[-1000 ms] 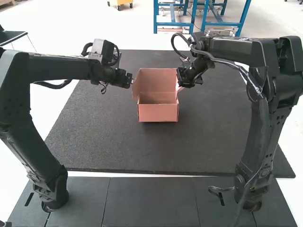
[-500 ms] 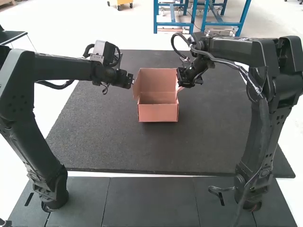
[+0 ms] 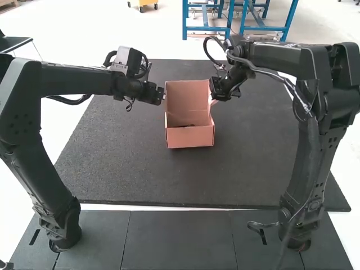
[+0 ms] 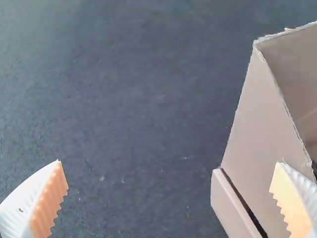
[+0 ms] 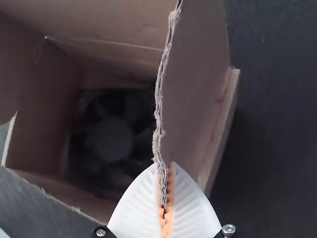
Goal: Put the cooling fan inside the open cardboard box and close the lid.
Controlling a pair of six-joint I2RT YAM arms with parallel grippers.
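A pink-brown cardboard box [image 3: 190, 135] stands open on the mat, its tall lid [image 3: 188, 95] upright at the back. The dark cooling fan [image 5: 111, 141] lies flat on the box floor, a sliver of it showing in the high view [image 3: 188, 124]. My right gripper [image 3: 218, 90] [image 5: 166, 203] is shut on the raw edge of the box's right side flap [image 5: 193, 94]. My left gripper [image 3: 160, 94] [image 4: 168, 203] is open beside the box's left flap [image 4: 262, 144], with one pad [image 4: 290, 198] next to the cardboard and the other finger [image 4: 47, 203] over bare mat.
The box sits near the middle of a black rubber mat [image 3: 112, 157] with white floor around it. Blue metal racks [image 3: 236, 17] stand beyond the mat's far edge. Open mat lies in front of and to both sides of the box.
My left gripper has moved right, up to the box's left flap. The box has shifted slightly right and nearer. My right gripper has kept its hold on the right flap.
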